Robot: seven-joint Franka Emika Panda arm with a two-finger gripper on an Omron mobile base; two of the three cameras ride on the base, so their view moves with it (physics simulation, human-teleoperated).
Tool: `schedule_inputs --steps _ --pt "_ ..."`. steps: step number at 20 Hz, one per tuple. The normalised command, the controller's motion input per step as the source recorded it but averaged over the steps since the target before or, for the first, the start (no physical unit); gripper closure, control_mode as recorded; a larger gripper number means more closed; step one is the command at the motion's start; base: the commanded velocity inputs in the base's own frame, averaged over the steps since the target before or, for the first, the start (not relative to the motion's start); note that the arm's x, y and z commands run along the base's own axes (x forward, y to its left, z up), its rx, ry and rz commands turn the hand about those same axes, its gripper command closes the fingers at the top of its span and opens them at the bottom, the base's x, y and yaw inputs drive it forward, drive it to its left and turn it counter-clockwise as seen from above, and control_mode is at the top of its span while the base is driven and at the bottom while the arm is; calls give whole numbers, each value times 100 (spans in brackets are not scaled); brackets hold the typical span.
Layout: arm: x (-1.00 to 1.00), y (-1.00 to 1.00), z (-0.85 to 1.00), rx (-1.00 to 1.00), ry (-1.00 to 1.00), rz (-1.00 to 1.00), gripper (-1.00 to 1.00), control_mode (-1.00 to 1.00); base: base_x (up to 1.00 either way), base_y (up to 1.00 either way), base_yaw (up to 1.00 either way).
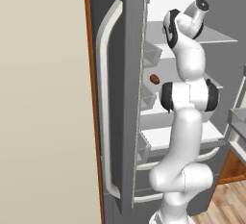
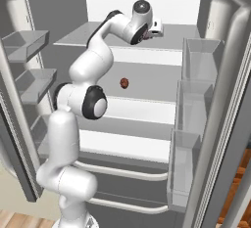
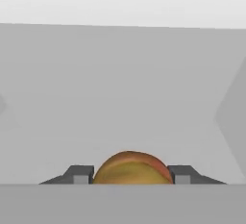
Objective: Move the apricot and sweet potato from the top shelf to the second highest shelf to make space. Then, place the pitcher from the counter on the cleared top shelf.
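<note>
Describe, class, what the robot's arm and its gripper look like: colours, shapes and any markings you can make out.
The arm is built of smooth, glossy white rounded segments, thick and tube-like, joined by dark, nearly black bands and round caps at the joints. No cables or markings can be made out on it. The gripper ends in two small dark grey finger tips with blocky, angular ends and lighter grey inner faces.

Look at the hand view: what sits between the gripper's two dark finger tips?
The apricot, a round orange-tan ball, sits between the finger tips of the gripper, with a tip close on either side. Whether they touch it is unclear.
</note>
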Motion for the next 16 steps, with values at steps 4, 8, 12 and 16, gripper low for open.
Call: schedule_inputs --steps 4,8,12,16 --pt "-30 0 -72 -9 -30 0 100 -100 0 0 0" --pt "-54 0 -13 -3 -35 0 100 -100 0 0 0" --pt "-95 0 19 0 -14 0 100 -100 0 0 0" --pt "-100 0 52 0 5 0 100 -100 0 0 0"
